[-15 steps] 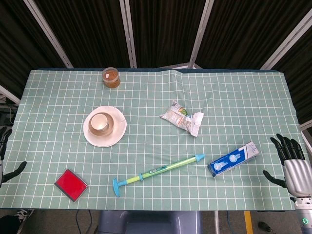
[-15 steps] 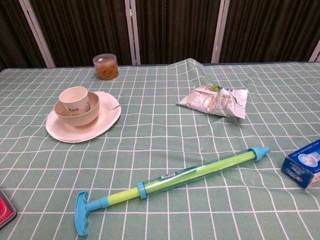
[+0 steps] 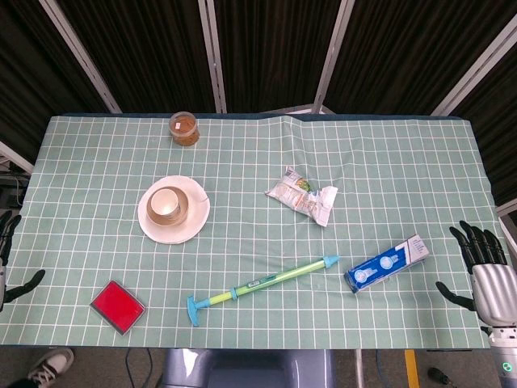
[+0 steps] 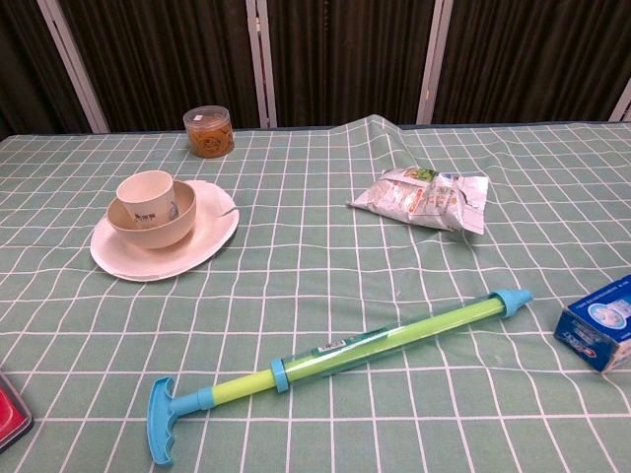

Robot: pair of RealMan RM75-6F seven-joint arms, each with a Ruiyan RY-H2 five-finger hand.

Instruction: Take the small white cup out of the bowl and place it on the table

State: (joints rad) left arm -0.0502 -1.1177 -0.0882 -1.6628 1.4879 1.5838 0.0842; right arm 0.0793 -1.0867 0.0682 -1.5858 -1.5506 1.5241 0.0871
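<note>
The small white cup (image 3: 165,203) (image 4: 145,191) stands upright inside a cream bowl (image 3: 185,212) (image 4: 170,226), which sits on a white plate (image 3: 174,231) (image 4: 202,246) at the left of the table. My left hand (image 3: 6,259) shows only at the far left edge of the head view, fingers apart, holding nothing. My right hand (image 3: 485,270) hangs at the far right edge over the table's corner, fingers spread and empty. Both hands are far from the cup. The chest view shows neither hand.
A jar (image 3: 184,128) stands at the back. A snack packet (image 3: 303,194) lies mid-table, a green and blue water squirter (image 3: 262,283) near the front, a blue box (image 3: 388,263) at the right, and a red pad (image 3: 117,305) front left.
</note>
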